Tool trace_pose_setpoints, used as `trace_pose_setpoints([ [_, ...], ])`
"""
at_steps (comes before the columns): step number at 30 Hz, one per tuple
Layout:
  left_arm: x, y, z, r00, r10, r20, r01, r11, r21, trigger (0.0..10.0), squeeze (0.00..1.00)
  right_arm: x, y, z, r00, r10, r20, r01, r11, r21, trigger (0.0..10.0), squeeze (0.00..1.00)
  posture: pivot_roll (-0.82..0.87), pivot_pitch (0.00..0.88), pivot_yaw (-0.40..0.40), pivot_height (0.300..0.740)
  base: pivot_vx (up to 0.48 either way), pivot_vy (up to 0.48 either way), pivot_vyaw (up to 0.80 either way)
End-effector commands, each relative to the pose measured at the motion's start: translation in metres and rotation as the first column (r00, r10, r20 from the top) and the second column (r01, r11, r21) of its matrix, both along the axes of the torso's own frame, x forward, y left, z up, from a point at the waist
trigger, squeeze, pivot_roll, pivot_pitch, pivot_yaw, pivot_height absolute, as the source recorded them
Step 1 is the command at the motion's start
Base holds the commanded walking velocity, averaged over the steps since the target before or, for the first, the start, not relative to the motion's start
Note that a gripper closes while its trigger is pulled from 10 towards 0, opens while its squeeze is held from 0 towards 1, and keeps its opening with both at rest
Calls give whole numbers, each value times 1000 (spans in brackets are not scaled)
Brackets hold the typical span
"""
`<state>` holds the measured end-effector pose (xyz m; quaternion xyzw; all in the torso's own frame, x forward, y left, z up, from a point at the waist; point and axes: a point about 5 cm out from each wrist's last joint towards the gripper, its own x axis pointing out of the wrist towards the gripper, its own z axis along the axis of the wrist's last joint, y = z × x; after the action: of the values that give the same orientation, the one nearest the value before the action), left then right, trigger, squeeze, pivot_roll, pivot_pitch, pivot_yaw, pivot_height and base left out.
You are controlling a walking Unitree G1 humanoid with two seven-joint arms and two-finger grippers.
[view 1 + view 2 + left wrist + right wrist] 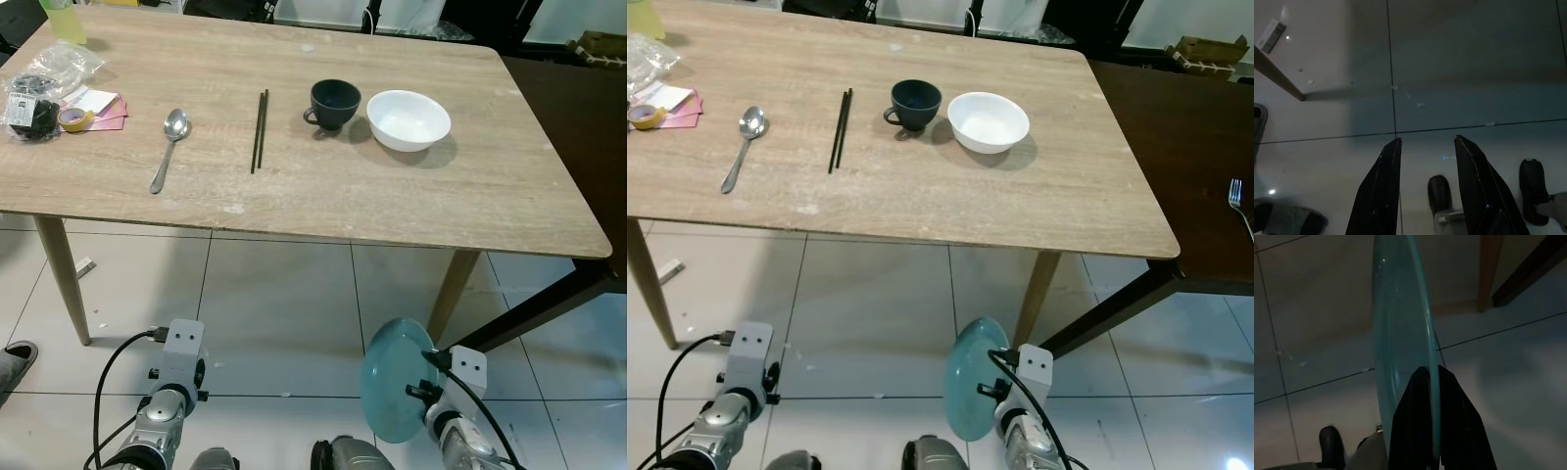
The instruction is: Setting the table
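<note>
A teal plate hangs on edge below the table's front edge, low at my right side. My right gripper is shut on the plate's rim, one finger on each face. On the wooden table lie a metal spoon, a pair of dark chopsticks, a dark cup and a white bowl, set in a row. My left gripper hangs low over the tiled floor, open and holding nothing.
A clutter of plastic bags, tape and pink paper sits on the table's far left corner. A darker table adjoins on the right, with a fork on it. A slipper lies on the floor at the left.
</note>
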<state>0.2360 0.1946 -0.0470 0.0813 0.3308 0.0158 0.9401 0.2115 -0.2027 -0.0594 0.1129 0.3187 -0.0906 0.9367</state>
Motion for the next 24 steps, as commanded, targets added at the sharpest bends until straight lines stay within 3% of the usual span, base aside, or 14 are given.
trace_pose_setpoints([
  [1, -12, -5, -9, 999, -19, -49, 18, 1000, -18, 10000, 0, -7, -5, -3, 1000, 15, -25, -16, 999, -41, 10000, 0, 81, 61, -33, 740, 0, 0, 0],
  [9, -14, -9, -11, 998, -40, -52, 39, 999, -13, 10000, 0, -20, -5, -12, 989, 77, -124, -92, 988, -121, 10000, 0, 79, 60, -36, 740, 0, 0, 0],
  [24, -19, -7, -14, 997, -32, -74, 32, 999, -6, 10000, 0, -24, -4, -14, 986, 92, -137, -110, 986, -128, 10000, 0, 81, 66, -38, 740, 0, 0, 0],
])
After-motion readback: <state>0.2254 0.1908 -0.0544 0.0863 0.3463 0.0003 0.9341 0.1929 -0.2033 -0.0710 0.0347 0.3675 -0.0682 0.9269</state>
